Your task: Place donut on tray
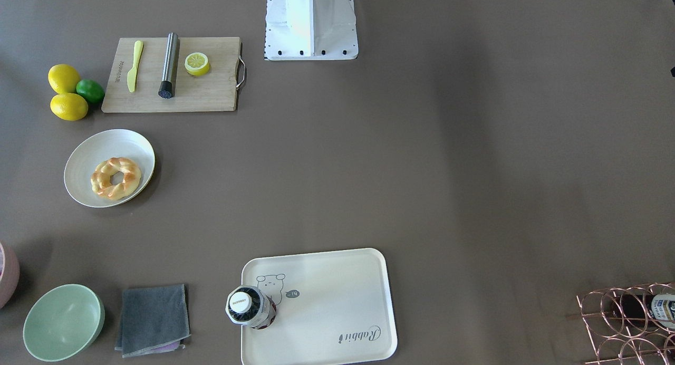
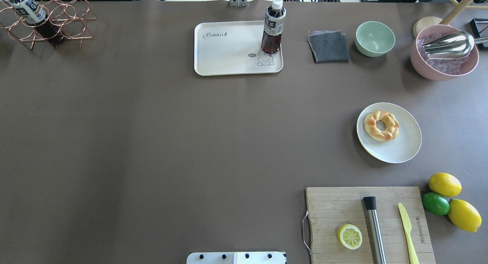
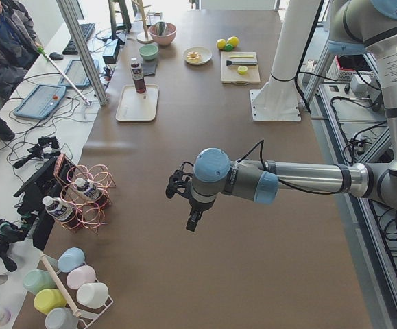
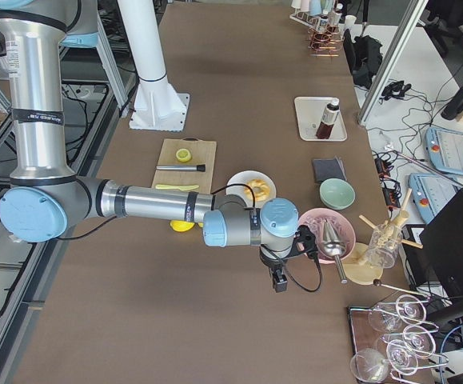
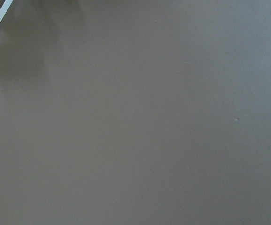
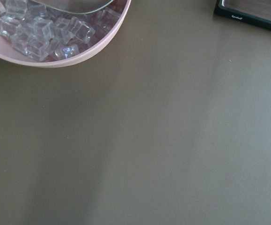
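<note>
Closest to the front-facing camera lies the tray (image 1: 337,301), with a dark drink bottle (image 1: 245,305) standing upright at its bear-drawing corner and the rest of its floor bare. Well apart from it, the donut (image 1: 116,178) lies flat on a round white plate (image 1: 89,159) on the robot's right half of the tabletop, untouched. Neither arm is near it. The right tool (image 4: 279,280) hangs beside a pink bowl of ice cubes (image 6: 79,58), and the left tool (image 3: 193,223) hangs over bare tabletop. Both show only in the side views, so I cannot tell how far either is parted; neither seems to hold anything. The task looks to be at its opening reach. The right arm seems better placed to come over the plate, straddle the ring, lift it and set it down clear of the bottle.
</note>
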Motion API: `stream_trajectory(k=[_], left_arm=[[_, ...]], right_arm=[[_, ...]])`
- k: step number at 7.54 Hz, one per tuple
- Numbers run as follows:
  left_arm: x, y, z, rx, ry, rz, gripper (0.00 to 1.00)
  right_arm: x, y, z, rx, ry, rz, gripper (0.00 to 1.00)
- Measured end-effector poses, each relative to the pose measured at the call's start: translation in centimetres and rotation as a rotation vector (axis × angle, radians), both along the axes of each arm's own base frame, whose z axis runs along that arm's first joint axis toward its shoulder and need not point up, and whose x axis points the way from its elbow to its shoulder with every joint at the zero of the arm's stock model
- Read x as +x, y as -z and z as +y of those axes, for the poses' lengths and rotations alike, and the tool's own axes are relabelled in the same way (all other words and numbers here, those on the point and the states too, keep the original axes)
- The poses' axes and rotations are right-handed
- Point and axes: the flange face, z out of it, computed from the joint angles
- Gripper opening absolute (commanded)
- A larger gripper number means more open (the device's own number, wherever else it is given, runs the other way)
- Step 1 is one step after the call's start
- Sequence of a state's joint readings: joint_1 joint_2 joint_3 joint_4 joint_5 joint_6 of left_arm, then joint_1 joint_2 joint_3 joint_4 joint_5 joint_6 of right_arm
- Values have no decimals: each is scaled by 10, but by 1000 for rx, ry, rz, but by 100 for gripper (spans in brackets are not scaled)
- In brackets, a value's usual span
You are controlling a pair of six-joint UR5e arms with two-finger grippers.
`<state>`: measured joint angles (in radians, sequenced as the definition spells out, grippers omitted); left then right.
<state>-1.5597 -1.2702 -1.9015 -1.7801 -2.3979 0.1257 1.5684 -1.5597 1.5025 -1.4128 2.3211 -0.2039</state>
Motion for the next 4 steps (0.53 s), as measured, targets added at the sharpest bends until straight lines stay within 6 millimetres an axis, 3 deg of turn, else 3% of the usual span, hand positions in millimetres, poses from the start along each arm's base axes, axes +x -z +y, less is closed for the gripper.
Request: stream_trajectory(k=[4], left_arm=[[3, 12, -3, 14, -8, 0, 97]], right_arm=[[0, -1, 1, -2, -1, 1, 100]])
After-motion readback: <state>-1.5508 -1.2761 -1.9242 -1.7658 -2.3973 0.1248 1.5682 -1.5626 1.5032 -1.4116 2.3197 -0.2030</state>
